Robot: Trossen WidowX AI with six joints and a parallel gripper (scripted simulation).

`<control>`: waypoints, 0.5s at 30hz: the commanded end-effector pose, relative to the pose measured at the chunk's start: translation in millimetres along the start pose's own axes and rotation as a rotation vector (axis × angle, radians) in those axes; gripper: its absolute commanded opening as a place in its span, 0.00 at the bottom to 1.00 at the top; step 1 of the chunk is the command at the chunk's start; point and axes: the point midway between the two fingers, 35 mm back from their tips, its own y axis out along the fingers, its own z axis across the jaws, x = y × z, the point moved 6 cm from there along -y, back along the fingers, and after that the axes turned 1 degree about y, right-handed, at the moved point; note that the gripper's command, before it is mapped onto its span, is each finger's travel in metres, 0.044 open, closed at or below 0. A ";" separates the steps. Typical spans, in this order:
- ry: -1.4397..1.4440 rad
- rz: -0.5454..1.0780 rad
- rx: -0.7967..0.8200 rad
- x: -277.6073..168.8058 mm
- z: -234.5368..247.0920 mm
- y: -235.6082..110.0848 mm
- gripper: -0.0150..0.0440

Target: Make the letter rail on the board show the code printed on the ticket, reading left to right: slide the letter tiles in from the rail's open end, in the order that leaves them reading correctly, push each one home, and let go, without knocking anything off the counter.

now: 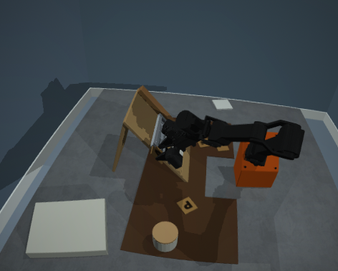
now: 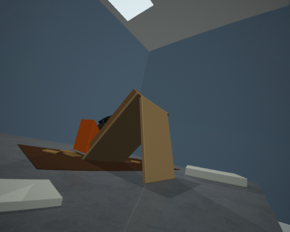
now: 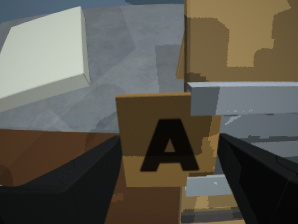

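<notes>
— Where's the A tile?
— Centre of the wrist view, gripped between the jaws, one dark finger either side.
— And the rail?
— At right; the tile's upper right corner seems to touch it.
</notes>
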 end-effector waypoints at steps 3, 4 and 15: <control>0.000 0.008 0.000 -2.1 -5.0 0.8 0.25; 0.000 0.008 0.000 -2.1 -5.5 0.8 0.25; 0.000 0.008 0.000 -1.9 -11.1 0.8 0.25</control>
